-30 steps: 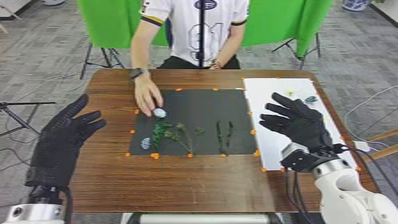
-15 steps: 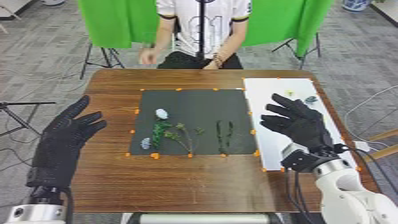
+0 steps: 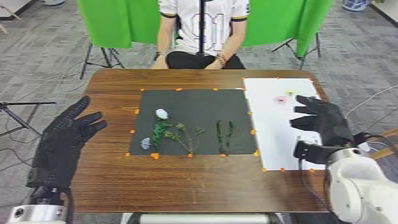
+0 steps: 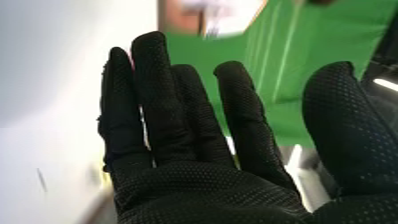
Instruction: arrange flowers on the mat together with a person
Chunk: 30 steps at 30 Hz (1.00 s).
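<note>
In the head view my left hand (image 3: 71, 131) is over the table's left side, fingers straight. My right hand (image 3: 322, 120) is over the right part of the white sheet (image 3: 277, 135), fingers extended; in the right wrist view the right hand (image 4: 204, 185) has straight fingers and nothing held. On the dark mat (image 3: 200, 102) lie a white flower (image 3: 162, 114) with green leaves (image 3: 160, 132), a pale blue flower (image 3: 146, 143), a branching green stem (image 3: 185, 137) and two dark green stems (image 3: 226, 134). A pink flower (image 3: 282, 100) and a yellow one (image 3: 290, 92) rest on the sheet.
The brown table (image 3: 195, 185) carries orange tape marks around the mat and sheet. A person (image 3: 202, 35) sits at the far side, hands by the table's far edge. A green curtain (image 3: 115, 20) stands behind.
The person's hand has let go of the white flower and drawn back off the table. My right hand has moved to the right, uncovering the pink flower; my left hand stays still.
</note>
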Available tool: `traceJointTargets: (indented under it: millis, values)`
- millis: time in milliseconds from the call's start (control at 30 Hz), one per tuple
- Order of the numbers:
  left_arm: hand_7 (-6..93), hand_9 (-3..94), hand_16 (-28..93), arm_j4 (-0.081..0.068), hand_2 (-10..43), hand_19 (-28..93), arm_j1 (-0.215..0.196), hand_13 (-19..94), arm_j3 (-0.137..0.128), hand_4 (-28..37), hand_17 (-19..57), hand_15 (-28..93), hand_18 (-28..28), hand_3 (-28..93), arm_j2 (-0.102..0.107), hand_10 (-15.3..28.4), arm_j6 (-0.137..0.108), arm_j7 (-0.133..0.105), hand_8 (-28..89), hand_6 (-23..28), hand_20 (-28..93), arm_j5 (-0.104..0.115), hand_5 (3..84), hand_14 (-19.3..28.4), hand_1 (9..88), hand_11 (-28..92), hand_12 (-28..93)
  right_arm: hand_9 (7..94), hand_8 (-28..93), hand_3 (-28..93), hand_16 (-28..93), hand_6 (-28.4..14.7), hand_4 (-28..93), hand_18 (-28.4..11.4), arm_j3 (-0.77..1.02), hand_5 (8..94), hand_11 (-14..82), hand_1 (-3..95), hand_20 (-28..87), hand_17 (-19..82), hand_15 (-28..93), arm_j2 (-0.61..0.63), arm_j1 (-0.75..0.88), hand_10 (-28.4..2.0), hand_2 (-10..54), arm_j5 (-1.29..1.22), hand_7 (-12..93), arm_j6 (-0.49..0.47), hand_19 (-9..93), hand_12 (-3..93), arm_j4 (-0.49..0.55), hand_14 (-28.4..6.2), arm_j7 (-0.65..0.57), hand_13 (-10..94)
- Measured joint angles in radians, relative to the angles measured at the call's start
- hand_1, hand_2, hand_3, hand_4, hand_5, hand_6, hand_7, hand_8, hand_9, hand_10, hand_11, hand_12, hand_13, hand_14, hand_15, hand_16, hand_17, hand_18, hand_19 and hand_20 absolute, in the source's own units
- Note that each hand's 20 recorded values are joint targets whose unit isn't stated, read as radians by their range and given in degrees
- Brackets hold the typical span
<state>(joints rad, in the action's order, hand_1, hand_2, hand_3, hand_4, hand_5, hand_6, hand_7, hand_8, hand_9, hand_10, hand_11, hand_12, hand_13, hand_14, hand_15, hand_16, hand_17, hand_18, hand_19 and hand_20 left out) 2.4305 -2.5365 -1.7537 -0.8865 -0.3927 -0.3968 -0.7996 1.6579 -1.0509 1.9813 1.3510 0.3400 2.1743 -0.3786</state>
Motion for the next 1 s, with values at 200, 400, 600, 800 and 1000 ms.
traceJointTargets:
  millis: [200,400,600,800,1000]
  values:
    - [15.3,33.5,-9,0.003,2.9,46,-0.001,23,0.002,-28.3,-10.9,50,21.9,79,0.000,19.0,-0.005,0.000,-11,5.4,12,0.000,31.8,26.1,21.3,25,11,50.4,-11,75,5,-4.3,-23,-23.1,-0.180,52.3,17.0,30.9,-6,32,57,0.154,-0.161,-19.6,2.3,0.313,14,0.108,79,12.5,-0.102,-17.5,-0.284,56]
    - [15.3,33.6,-9,0.004,2.9,46,0.001,23,0.019,-28.3,-10.9,50,21.9,79,0.004,19.1,-0.011,0.000,-11,5.3,12,0.000,31.8,26.2,21.3,25,11,51.4,-12,75,5,-4.6,-23,-23.5,-0.331,53.6,16.6,31.8,-8,36,58,0.225,-0.337,-20.3,0.4,0.566,14,0.043,84,12.4,-0.239,-17.0,-0.537,59]
    - [15.4,33.6,-9,0.004,2.9,46,0.004,23,0.027,-28.3,-10.9,50,22.0,79,0.011,19.1,-0.014,-0.002,-11,5.3,12,0.000,31.8,26.2,21.4,25,11,50.8,-11,74,6,-4.4,-22,-23.1,-0.375,52.9,15.8,32.3,-12,38,59,0.255,-0.421,-20.8,-1.1,0.836,13,0.035,87,12.5,-0.324,-16.9,-0.586,60]
    - [15.4,33.6,-9,0.005,2.8,46,0.004,23,0.026,-28.3,-10.9,51,22.1,79,0.011,19.2,-0.016,-0.003,-11,5.4,12,0.001,31.8,26.3,21.4,25,10,50.0,-11,73,6,-3.9,-22,-23.2,-0.394,51.5,14.7,33.9,-15,38,59,0.278,-0.485,-21.0,-3.2,0.851,12,-0.070,88,12.4,-0.368,-17.1,-0.603,60]
    - [15.4,33.6,-9,0.005,2.9,46,0.005,23,0.023,-28.3,-10.9,51,22.1,79,0.013,19.1,-0.017,-0.005,-11,5.4,12,0.001,31.8,26.2,21.4,25,10,50.2,-11,72,5,-3.5,-22,-23.3,-0.415,51.5,13.9,35.6,-17,38,58,0.279,-0.532,-21.2,-4.9,0.828,12,-0.270,88,12.4,-0.433,-17.6,-0.617,61]
